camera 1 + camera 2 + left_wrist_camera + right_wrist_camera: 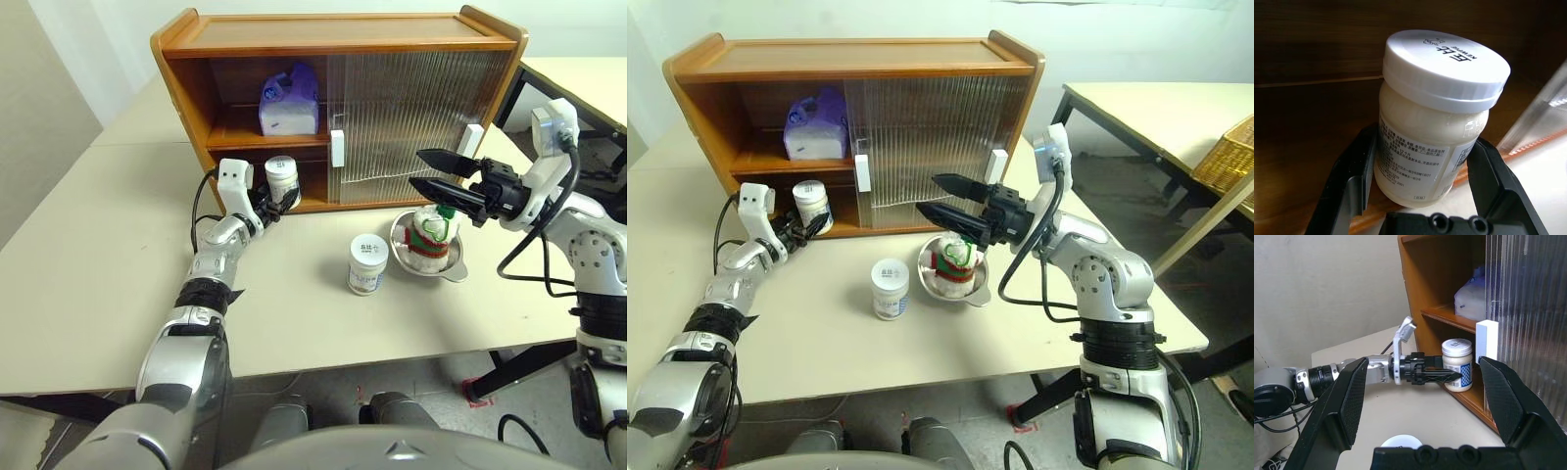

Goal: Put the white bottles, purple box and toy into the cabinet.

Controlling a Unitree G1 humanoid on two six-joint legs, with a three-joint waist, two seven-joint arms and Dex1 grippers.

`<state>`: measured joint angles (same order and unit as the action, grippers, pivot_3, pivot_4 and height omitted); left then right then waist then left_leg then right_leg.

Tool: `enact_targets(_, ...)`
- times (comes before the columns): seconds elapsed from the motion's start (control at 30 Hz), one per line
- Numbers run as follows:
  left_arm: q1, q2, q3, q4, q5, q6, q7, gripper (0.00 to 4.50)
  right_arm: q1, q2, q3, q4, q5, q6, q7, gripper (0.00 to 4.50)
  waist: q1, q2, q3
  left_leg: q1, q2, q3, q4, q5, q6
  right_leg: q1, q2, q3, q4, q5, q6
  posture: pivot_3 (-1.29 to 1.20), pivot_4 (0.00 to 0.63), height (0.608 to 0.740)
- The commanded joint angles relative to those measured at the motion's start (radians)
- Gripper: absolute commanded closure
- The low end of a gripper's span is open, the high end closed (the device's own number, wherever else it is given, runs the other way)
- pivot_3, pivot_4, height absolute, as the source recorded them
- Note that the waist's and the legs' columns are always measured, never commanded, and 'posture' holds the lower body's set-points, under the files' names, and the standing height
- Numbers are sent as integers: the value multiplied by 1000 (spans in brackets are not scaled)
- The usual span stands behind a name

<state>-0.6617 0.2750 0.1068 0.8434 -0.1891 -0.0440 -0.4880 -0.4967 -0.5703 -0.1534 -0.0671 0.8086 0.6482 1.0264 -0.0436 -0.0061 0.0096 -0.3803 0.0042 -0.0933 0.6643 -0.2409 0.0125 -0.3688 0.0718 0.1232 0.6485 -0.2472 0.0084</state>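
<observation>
The left gripper [277,199] holds one white bottle [282,180] upright between its fingers at the open mouth of the cabinet [338,108], at the front edge of the lower shelf. The purple box [289,101] sits on the upper shelf, at twelve o'clock from that bottle. The second white bottle [367,263] stands on the worktop [88,284], just at nine o'clock of a metal bowl [452,269] that carries the toy [432,235]. The right gripper [438,171] hovers spread wide and empty above the bowl, pointing toward nine o'clock.
</observation>
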Motion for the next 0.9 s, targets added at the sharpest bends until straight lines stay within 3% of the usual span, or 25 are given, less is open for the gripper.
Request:
enact_targets(0.03, -43, -16, -6, 71, 35, -30, 44, 1459, -9, -9, -3, -3, -7, -3, 4, 0, 0, 0, 0, 0, -1, 0, 0, 0, 0, 0, 0, 0, 0, 0, 0, -93, 0, 740)
enact_targets(0.33, -163, -66, -6, 273, 85, -99, 182, 1459, 6, -31, -20, -16, -2, -3, 8, 0, -5, 0, 0, 1, -3, 1, 3, 2, 3, 3, 0, 0, -1, 1, 2, -119, 0, 740)
enact_targets(0.57, -217, -85, 4, 367, 96, -127, 198, 1459, 20, -32, -26, -41, 6, 6, -10, 0, -20, 0, 0, 1, -9, 1, 4, 2, 4, 4, -1, 0, -2, 2, 3, -131, 0, 740)
enact_targets(0.7, -219, -85, 13, 374, 89, -139, 182, 92, 19, -31, -26, -41, 6, 7, -14, 0, -28, 0, 0, 0, -10, 0, 4, 2, 4, 4, -1, 0, -4, 2, 4, -133, 0, 740)
enact_targets(0.9, -159, -66, 55, 316, 50, -195, 150, 38, 11, -25, -18, -32, 5, 9, -13, 0, -31, 0, 0, 0, -11, 1, 3, 2, 4, 5, -1, -1, -6, 2, 6, -110, 0, 740)
